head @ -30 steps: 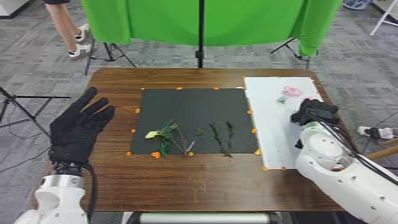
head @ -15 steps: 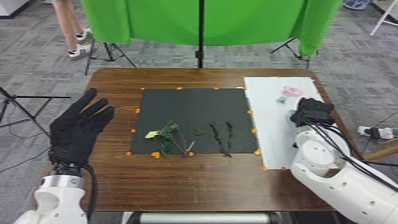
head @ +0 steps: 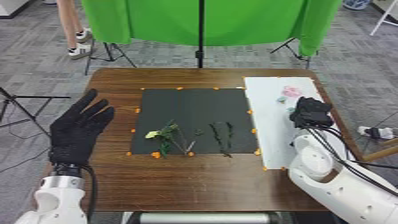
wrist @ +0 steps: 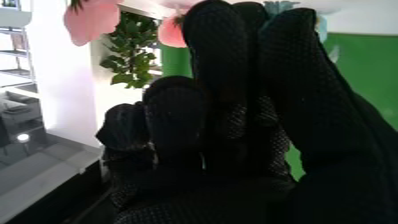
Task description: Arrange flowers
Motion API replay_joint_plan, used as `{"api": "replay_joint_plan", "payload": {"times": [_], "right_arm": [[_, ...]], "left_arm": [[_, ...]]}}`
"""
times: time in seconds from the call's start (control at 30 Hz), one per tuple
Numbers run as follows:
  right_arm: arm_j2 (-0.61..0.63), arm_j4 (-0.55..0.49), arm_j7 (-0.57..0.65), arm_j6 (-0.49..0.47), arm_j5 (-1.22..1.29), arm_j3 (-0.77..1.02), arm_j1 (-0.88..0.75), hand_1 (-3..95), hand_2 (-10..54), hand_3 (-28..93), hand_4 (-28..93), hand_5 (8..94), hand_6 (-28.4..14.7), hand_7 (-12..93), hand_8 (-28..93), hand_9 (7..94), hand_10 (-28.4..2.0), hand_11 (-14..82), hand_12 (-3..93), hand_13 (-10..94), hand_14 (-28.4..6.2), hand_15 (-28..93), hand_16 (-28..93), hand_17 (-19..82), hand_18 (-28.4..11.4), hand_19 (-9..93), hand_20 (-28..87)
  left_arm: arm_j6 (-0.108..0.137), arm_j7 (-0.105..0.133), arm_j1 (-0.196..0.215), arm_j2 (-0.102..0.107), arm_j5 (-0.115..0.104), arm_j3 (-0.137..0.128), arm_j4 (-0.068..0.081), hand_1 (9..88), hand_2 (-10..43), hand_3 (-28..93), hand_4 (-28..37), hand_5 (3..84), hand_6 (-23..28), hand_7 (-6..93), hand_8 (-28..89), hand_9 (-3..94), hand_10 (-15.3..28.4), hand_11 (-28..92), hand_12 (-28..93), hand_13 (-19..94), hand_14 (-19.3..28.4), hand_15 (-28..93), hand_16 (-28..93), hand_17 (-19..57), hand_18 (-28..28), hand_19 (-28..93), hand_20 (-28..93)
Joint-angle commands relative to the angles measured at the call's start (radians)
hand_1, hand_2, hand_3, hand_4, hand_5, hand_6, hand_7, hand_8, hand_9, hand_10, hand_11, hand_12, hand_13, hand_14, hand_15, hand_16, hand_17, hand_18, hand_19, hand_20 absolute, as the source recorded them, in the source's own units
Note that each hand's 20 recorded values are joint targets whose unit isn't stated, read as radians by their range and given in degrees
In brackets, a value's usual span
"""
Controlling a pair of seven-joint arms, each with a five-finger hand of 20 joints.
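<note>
- Left robot hand (head: 75,131): fingers extended, apart, left of the black mat (head: 182,107).
- Right robot hand (head: 311,112): at the white sheet (head: 275,132); grip cannot be told.
- Pink flower (head: 291,91): on the sheet, beyond the right robot hand.
- Yellow flower (head: 152,134): on the mat, nearer the left.

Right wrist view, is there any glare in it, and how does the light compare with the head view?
Right wrist view: strong glare washes out the background left of the green leaves, while the right hand is deep in shadow, its parts merging. Head view: fairly even light, a faint sheen on the table, dark stems nearly lost against the black mat.
</note>
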Motion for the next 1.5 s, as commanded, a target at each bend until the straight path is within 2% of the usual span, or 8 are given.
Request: {"api": "replay_joint_plan", "payload": {"times": [0.03, 0.17, 0.27, 0.47, 0.63, 0.9, 1.3, 1.5], "right_arm": [[-0.089, -0.128, -0.127, 0.043, -0.050, -0.016, 0.063, 53.4, -9.5, 66, -28, 90.9, 4.4, 15, 1, 89.0, -8.2, 27.9, 30.0, 68, -9.4, 83, 18, 27, -21.8, 93, 62], [-0.235, -0.148, -0.285, -0.043, -0.017, -0.057, 0.139, 52.5, -9.5, 68, -28, 91.0, 4.1, 14, 1, 89.0, -8.1, 28.7, 30.7, 68, -10.0, 83, 19, 26, -21.9, 93, 62], [-0.366, -0.110, -0.403, -0.137, -0.028, -0.081, 0.176, 52.0, -9.5, 69, -28, 90.8, 3.8, 14, 2, 88.4, -8.1, 29.7, 31.5, 67, -10.4, 83, 19, 25, -21.9, 93, 62], [-0.576, 0.048, -0.556, -0.225, -0.111, -0.141, 0.233, 51.2, -9.5, 69, -28, 90.1, 4.1, 15, 2, 86.9, -8.0, 32.2, 32.0, 66, -10.2, 84, 19, 23, -21.7, 93, 60], [-0.646, 0.143, -0.546, -0.268, -0.115, -0.222, 0.307, 50.4, -9.5, 70, -28, 89.2, 4.8, 15, 1, 84.5, -8.1, 36.2, 31.5, 65, -10.2, 84, 19, 22, -21.7, 93, 59], [-0.633, 0.183, -0.392, -0.280, 0.001, -0.392, 0.434, 49.6, -9.5, 69, -28, 87.4, 5.4, 15, 0, 82.4, -8.4, 39.7, 28.7, 65, -10.3, 84, 19, 22, -21.6, 93, 59], [-0.639, 0.200, -0.380, -0.387, -0.026, -0.361, 0.403, 48.6, -9.5, 69, -28, 86.5, 5.2, 15, 0, 81.2, -8.7, 41.7, 27.5, 64, -10.6, 84, 18, 22, -21.8, 93, 59], [-0.640, 0.195, -0.383, -0.443, -0.036, -0.351, 0.390, 46.9, -9.5, 68, -28, 82.0, 4.8, 15, -1, 79.0, -9.5, 44.3, 25.6, 63, -10.9, 85, 18, 21, -21.8, 92, 60]], "left_arm": [[0.017, 0.049, 0.037, 0.031, -0.013, -0.003, -0.016, 25.6, 7.6, 80, -21.0, 39.8, 10.2, 13.3, -10, 36.9, 20.7, 26, 11, 27, 27.8, 55, -9, -8.2, 28.4, 60, 5], [0.014, 0.061, 0.031, 0.045, -0.014, 0.003, -0.020, 25.5, 7.6, 80, -21.2, 39.8, 10.1, 13.4, -10, 37.0, 20.8, 26, 11, 27, 27.7, 55, -9, -8.2, 28.4, 60, 5], [0.004, 0.023, -0.006, 0.035, -0.001, -0.002, -0.017, 25.3, 7.7, 79, -21.4, 39.7, 10.1, 13.4, -10, 37.0, 20.7, 26, 11, 27, 27.8, 55, -9, -8.1, 28.4, 61, 6], [0.000, -0.007, -0.074, 0.048, 0.011, 0.006, -0.008, 25.2, 7.7, 79, -21.6, 39.7, 10.1, 13.4, -10, 37.0, 20.7, 26, 11, 27, 27.9, 55, -9, -7.6, 28.3, 62, 6], [-0.011, -0.026, -0.134, 0.062, 0.020, 0.022, 0.008, 25.2, 7.7, 79, -21.5, 39.6, 10.0, 13.4, -10, 37.0, 20.7, 26, 11, 27, 27.8, 55, -9, -7.6, 28.4, 62, 7], [-0.039, -0.055, -0.209, 0.072, 0.030, 0.062, 0.036, 25.2, 7.5, 80, -21.4, 39.7, 10.0, 13.4, -10, 37.0, 20.8, 26, 11, 27, 27.8, 55, -9, -7.4, 28.4, 62, 7], [-0.051, -0.059, -0.221, 0.067, 0.035, 0.066, 0.043, 25.3, 7.6, 79, -21.3, 39.7, 10.1, 13.4, -10, 37.1, 20.7, 26, 11, 27, 27.8, 55, -9, -7.5, 28.4, 62, 7], [-0.057, -0.060, -0.218, 0.068, 0.033, 0.067, 0.043, 25.3, 7.6, 80, -21.3, 39.7, 10.1, 13.4, -10, 37.1, 20.7, 26, 11, 27, 27.8, 55, -9, -7.4, 28.4, 62, 7]]}}
